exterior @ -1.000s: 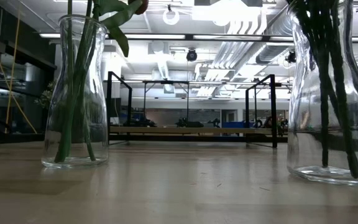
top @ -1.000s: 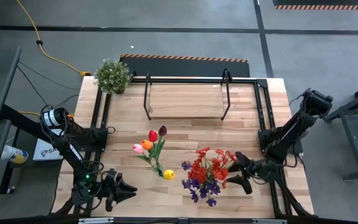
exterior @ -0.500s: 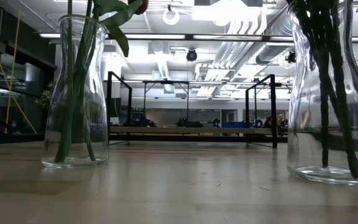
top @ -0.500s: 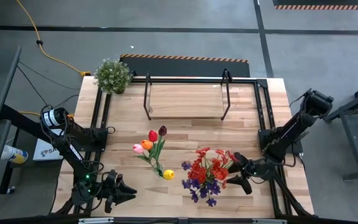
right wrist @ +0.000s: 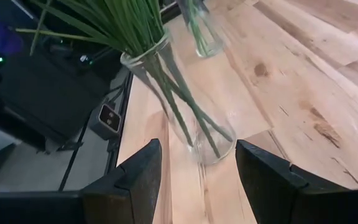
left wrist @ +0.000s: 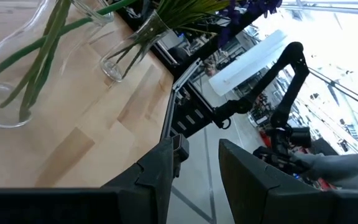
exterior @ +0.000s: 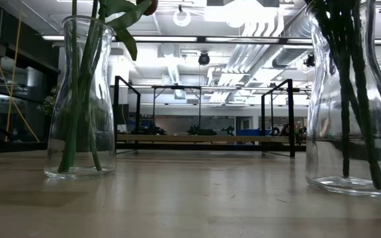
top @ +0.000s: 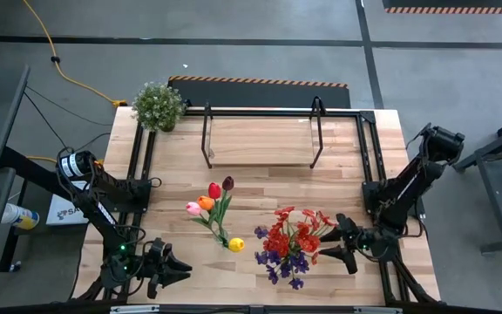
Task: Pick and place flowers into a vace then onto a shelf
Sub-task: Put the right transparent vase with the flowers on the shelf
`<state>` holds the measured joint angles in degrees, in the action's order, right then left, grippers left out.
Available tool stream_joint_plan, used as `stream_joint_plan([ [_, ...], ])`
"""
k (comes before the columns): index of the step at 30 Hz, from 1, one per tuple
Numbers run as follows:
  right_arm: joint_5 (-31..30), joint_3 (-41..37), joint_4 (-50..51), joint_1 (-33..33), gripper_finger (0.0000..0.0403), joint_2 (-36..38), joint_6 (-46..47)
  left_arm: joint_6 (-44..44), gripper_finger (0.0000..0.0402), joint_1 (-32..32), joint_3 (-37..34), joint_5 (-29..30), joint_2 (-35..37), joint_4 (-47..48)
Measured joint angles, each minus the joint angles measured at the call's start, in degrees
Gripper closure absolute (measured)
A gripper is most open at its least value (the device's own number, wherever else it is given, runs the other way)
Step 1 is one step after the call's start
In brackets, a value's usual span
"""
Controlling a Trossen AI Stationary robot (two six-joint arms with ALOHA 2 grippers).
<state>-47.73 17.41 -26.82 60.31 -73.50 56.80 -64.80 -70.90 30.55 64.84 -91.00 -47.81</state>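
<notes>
Two clear glass vases stand upright on their bases on the plank table. The left vase (top: pixel 220 228) holds tulips (top: pixel 209 202) in red, orange, pink and maroon, with a yellow one (top: pixel 236 244) hanging low. The right vase (right wrist: pixel 188 106) holds red and purple sprays (top: pixel 291 244). My right gripper (top: pixel 340 247) is open just right of that vase, whose base (right wrist: pixel 213 148) lies ahead of the fingers, apart from them. My left gripper (top: pixel 179 269) is open near the front left, with nothing between its fingers. The shelf (top: pixel 260 141) stands at the far middle.
A bushy potted plant (top: pixel 158 105) sits at the far left corner. Black frame rails (top: pixel 364 157) run along the table's sides. Bare wood lies between the vases and the shelf.
My right gripper has barely moved and stays open. Both vases and their flowers stand where they were.
</notes>
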Motion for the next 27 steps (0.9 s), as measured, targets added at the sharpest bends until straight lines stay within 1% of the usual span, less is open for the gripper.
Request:
stream_joint_plan([
  [3, -2.0, 0.0, -4.6, 0.6, 0.0208, -4.1, 0.0, 0.0, 0.0238, 0.0, 0.0, 0.0, 0.0, 0.0],
  [8, -2.9, 0.0, -16.7, 0.6, 0.0208, -13.7, -0.3, 0.0, 0.0238, 0.0, 0.0, 0.0, 0.0, 0.0],
  [11, -5.1, 0.6, -23.5, 0.6, 0.0208, -18.3, -2.4, 0.0, 0.0238, 0.0, 0.0, 0.0, 0.0, 0.0],
  [13, -7.0, 1.4, -26.1, 0.6, 0.0208, -20.7, -4.2, 0.0, 0.0238, 0.0, 0.0, 0.0, 0.0, 0.0],
  [16, -8.7, 3.1, -27.5, 0.3, 0.0208, -23.5, -6.4, 0.0, 0.0238, 0.0, 0.0, 0.0, 0.0, 0.0],
  [21, -9.3, 5.9, -27.4, -0.8, 0.0208, -27.6, -7.7, 0.0, 0.0238, 0.0, 0.0, 0.0, 0.0, 0.0],
  [27, -9.3, 8.7, -27.5, -2.7, 0.0208, -29.4, -13.0, 0.0, 0.0238, 0.0, 0.0, -0.8, 0.0, 0.0],
])
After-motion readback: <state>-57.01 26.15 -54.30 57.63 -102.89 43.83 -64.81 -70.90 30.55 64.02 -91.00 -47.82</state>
